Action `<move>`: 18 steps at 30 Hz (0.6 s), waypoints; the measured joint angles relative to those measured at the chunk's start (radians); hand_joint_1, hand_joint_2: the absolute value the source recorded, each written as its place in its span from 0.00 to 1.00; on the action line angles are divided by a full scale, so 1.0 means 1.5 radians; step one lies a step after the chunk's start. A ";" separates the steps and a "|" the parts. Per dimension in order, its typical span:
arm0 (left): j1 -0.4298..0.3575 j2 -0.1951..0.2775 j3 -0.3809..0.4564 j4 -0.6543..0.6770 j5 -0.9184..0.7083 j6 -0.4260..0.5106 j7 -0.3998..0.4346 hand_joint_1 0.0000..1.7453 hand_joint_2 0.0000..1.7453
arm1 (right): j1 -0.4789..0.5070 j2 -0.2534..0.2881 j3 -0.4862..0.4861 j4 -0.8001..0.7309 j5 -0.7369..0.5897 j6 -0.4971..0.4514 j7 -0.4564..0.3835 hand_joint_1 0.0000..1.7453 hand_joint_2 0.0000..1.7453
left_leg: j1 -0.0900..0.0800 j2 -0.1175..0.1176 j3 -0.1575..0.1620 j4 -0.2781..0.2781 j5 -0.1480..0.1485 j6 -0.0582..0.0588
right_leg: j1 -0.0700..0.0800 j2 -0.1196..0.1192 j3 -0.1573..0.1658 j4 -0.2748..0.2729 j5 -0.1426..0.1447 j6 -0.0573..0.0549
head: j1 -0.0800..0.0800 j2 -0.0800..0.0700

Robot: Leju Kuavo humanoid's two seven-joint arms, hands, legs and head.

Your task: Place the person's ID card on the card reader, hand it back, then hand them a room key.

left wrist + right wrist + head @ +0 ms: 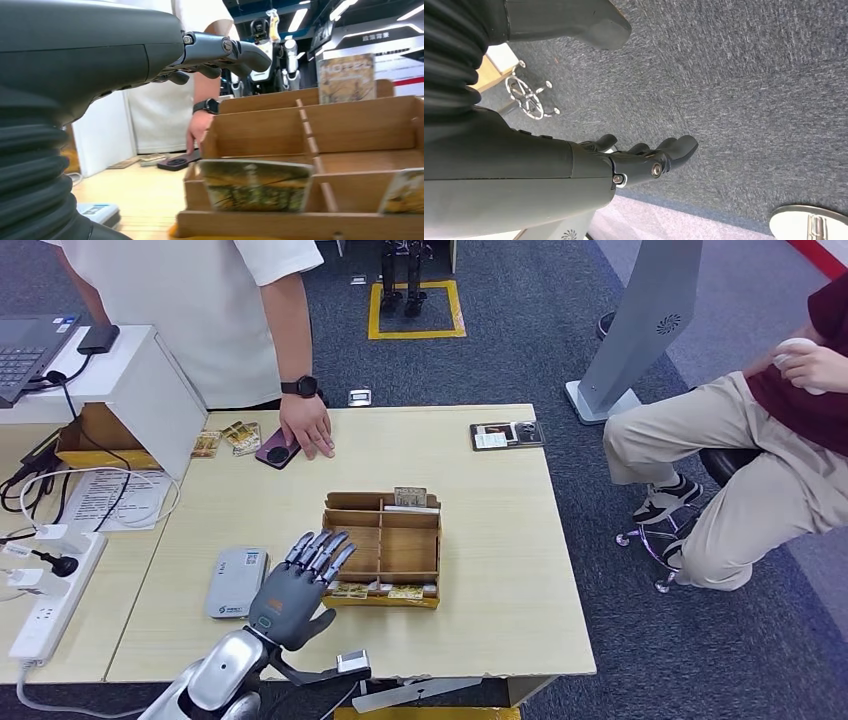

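Pale wooden desk under the left hand, empty, fingers spread, hovering between card reader and wooden organiser. Room key cards stand just ahead-right in its front slot. Right hand hangs loosely apart over carpet. I cannot make out the ID card.

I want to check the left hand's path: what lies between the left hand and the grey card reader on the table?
Nothing. In the head view, only bare tabletop separates the left hand from the card reader beside it.
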 joint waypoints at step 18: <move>-0.074 -0.049 -0.036 0.044 0.047 -0.020 -0.020 0.00 1.00 | -0.001 -0.002 0.016 0.000 0.015 0.001 0.001 0.00 1.00 | 0.000 0.000 0.000 0.000 0.000 0.000 | 0.000 0.000 0.000 0.000 0.000 0.000 | 0.000 0.000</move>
